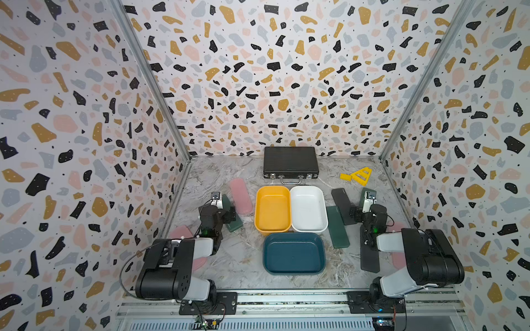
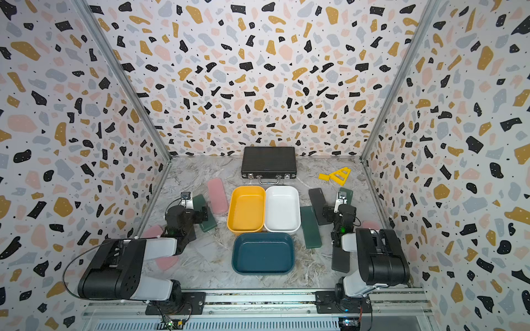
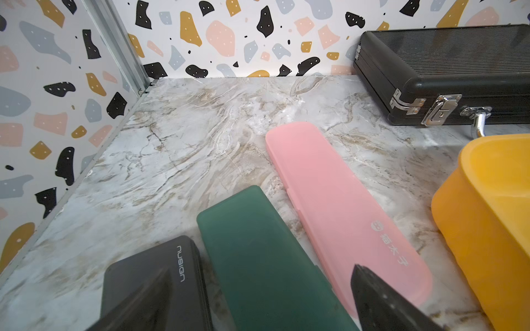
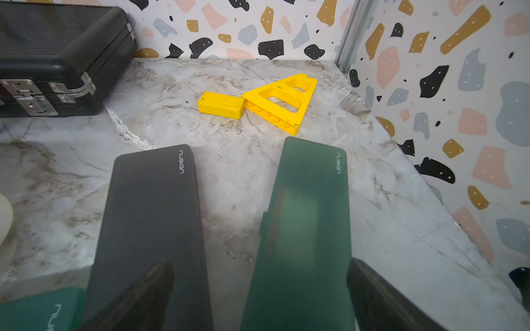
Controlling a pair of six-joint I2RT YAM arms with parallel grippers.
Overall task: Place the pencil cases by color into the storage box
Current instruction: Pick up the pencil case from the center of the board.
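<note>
While left arm [image 1: 177, 258] and right arm [image 1: 424, 258] reach forward low over table [image 1: 243, 258], left pincer [image 3: 262, 269] spread, right pincer [image 4: 261, 260] spread

Mid-frame in a top view, the yellow plastic tub [image 1: 272, 210] sits left of the white plastic tub [image 1: 308, 210], the dark-blue plastic tub [image 1: 294, 255] below both, the black ribbed briefcase [image 1: 290, 161] above.

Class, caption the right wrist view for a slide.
Open right gripper over a black pencil case and a green pencil case; yellow blocks beyond.
</note>
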